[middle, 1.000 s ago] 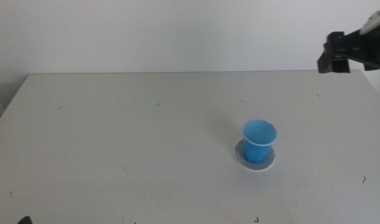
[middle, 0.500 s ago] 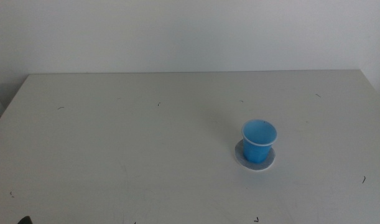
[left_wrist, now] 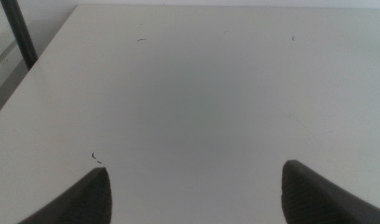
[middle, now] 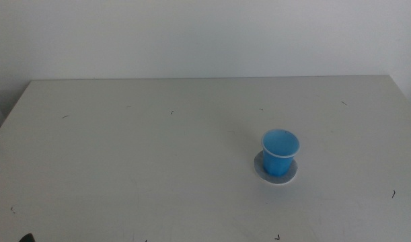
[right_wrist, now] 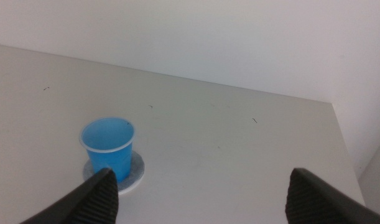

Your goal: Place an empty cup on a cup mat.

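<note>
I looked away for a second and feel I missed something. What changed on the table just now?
The right arm, seen a second ago at the far right edge of the middle view, has pulled out of it; the right gripper now hangs back, open and empty. The cup stayed upright on the mat. The left gripper waits, open.

There is one blue cup (middle: 280, 152). There is one round grey cup mat (middle: 277, 172). There is one bench (middle: 124, 161). Two grippers show, the left gripper (left_wrist: 194, 190) and the right gripper (right_wrist: 202, 196). Each gripper has two dark jaws, so that makes four jaws in all.
</note>
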